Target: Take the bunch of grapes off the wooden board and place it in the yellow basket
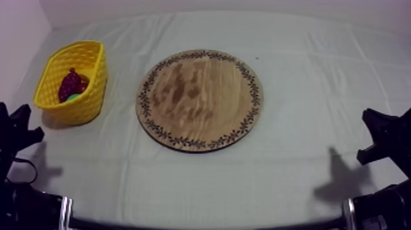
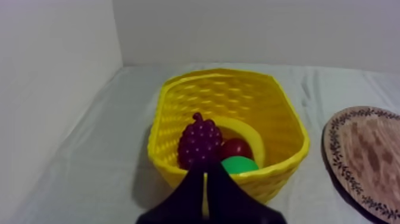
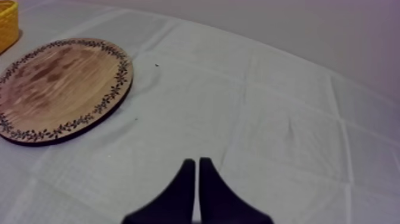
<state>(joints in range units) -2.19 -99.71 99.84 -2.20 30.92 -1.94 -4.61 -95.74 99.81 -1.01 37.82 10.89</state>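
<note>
The bunch of grapes (image 2: 200, 143) lies inside the yellow basket (image 1: 93, 92), dark purple and stem upward, leaning against the inner side of the basket's near wall as the left wrist view has it. Beside the grapes sits a small red fruit (image 2: 237, 148), touching them. A round green fruit (image 2: 240, 165) is just in front of the red one, and a banana (image 2: 253, 134) curves behind both. The basket stands at the left side of the surface (image 1: 306, 73), on the grey-white cloth and close to the pale wall (image 2: 53, 89). The wooden board (image 1: 199, 100) lies flat near the middle, apart from the basket, its top bare. Its rim carries a ring of small dark leaf-like marks, a pattern and not lettering. The left tool (image 2: 206, 173) has its two black fingers pressed together into a narrow wedge with nothing between them, and its tips are just short of the basket's near wall. The right tool (image 3: 197, 161) is likewise pressed together on nothing. It sits low over bare cloth at the right side, well apart from the board.
</note>
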